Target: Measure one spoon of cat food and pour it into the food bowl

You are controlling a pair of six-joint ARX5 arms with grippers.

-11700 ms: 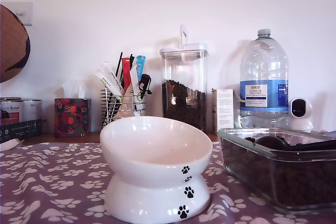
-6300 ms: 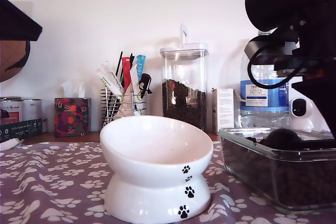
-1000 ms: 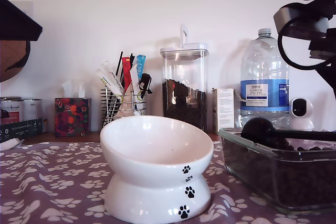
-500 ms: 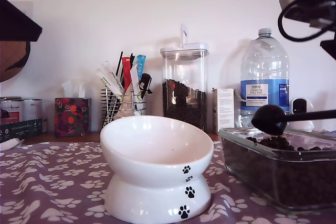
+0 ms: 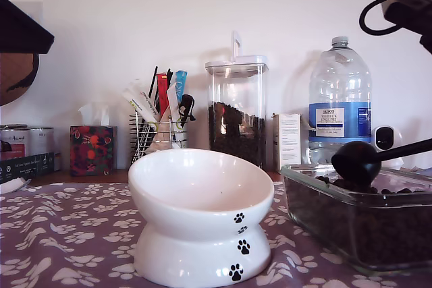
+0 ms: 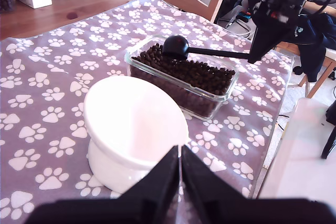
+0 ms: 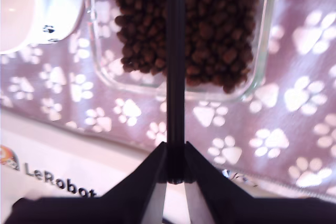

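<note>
Your second gripper [image 7: 175, 174] is clamped on the spoon [image 5: 356, 161] by the end of its handle. The scoop head hangs just over the cat food [image 6: 195, 72] in the glass dish [image 6: 210, 104]. Handle axis runs straight out from the jaws. The food bowl [image 5: 201, 197] stands just beside the dish, toward the exterior view's left. Whether the scoop is loaded can't be read. Your first gripper [image 6: 180, 174], jaws together and empty, hovers near the bowl.
</note>
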